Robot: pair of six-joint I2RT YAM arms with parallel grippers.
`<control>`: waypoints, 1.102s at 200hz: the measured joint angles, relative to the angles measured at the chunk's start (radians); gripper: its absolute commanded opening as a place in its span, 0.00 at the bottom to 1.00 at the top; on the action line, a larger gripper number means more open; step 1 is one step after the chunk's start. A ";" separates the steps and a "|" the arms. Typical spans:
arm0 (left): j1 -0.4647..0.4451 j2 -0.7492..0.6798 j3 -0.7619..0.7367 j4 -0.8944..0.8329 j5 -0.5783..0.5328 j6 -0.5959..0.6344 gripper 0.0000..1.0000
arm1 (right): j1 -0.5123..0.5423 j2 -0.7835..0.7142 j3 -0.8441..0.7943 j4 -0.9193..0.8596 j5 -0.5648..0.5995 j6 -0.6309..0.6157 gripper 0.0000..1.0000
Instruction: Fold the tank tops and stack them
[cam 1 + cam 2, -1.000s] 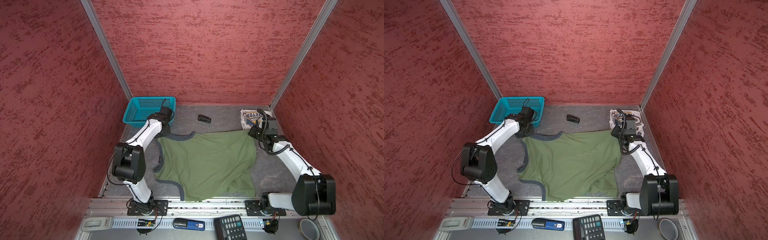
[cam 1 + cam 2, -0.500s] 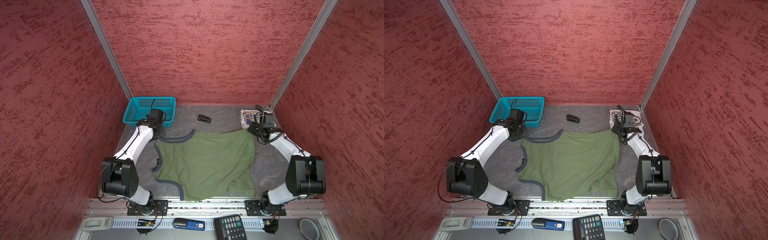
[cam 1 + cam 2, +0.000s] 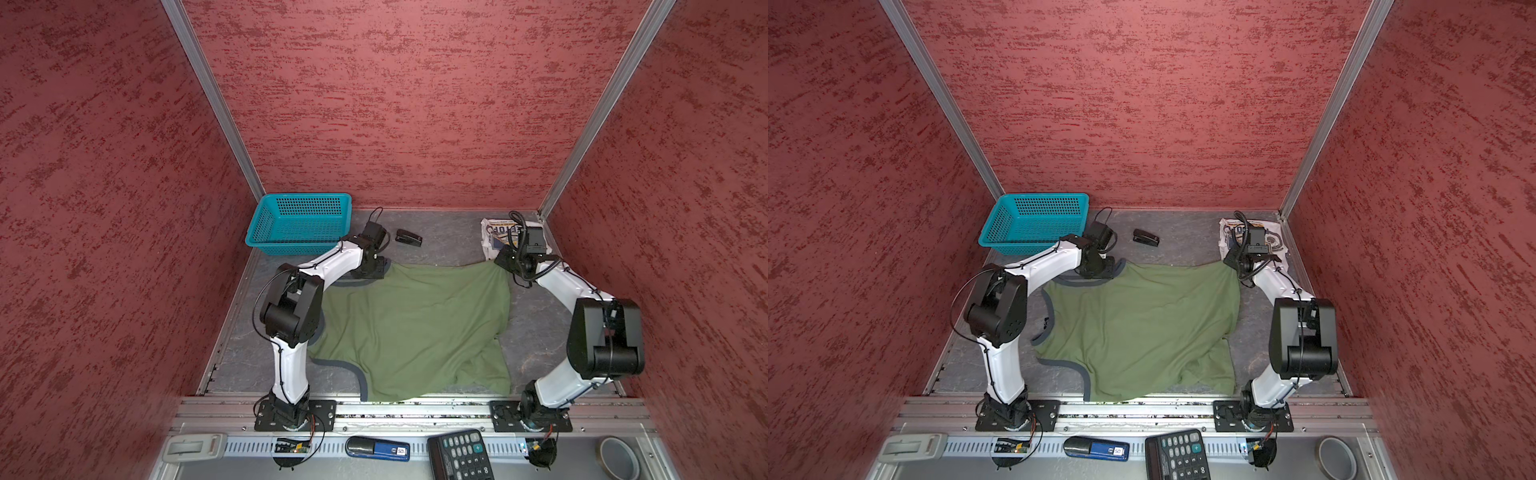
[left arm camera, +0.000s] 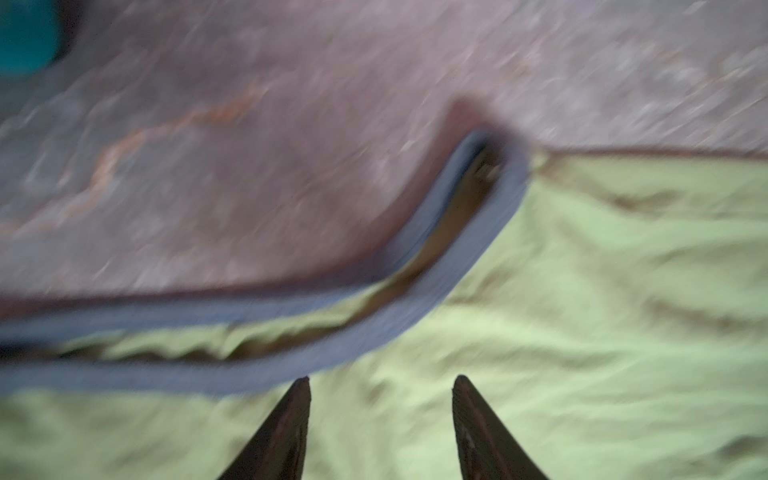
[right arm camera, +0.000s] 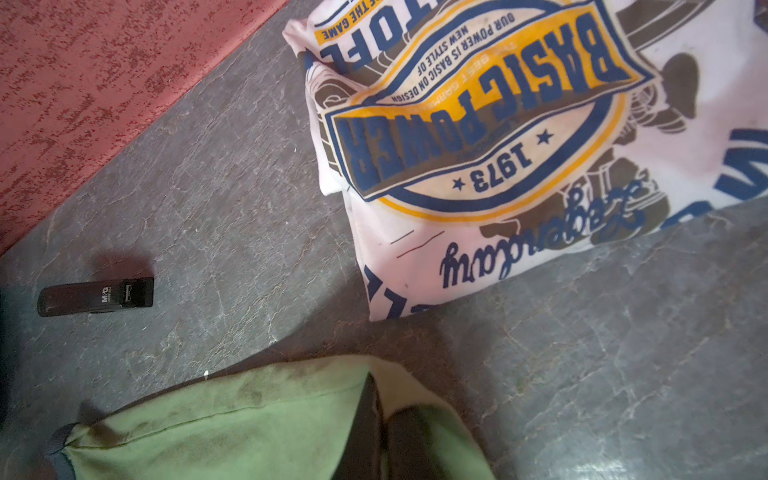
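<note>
right wrist view: my right gripper (image 5: 380,415) clamps a corner of the olive tank top (image 5: 232,428). my left gripper (image 4: 381,379) hangs open over its trim (image 4: 436,282); a one-sided pull could skew it.

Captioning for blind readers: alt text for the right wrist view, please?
The shut right claw pinches an edge of the olive green tank top on the grey table. Nearby lie the folded white tank top with its blue-and-yellow emblem and a black stapler.

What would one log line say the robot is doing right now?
left gripper: open above green tank top trim | right gripper: shut on its corner | white tank top: folded, apart | stacked: no
</note>
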 measured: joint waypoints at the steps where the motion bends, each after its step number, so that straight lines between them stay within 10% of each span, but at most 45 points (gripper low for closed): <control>1: 0.000 0.003 0.003 0.002 0.002 0.002 0.55 | 0.000 0.000 0.000 0.000 0.000 0.000 0.00; 64: -0.009 0.199 0.211 0.062 0.116 0.036 0.48 | -0.003 0.000 0.000 0.005 -0.007 0.000 0.00; 147: -0.013 0.263 0.309 0.056 0.114 0.032 0.00 | -0.005 0.017 0.006 0.007 -0.008 0.000 0.00; 220: 0.039 0.267 0.318 0.113 0.084 -0.028 0.00 | -0.012 0.100 0.110 0.002 0.015 -0.004 0.00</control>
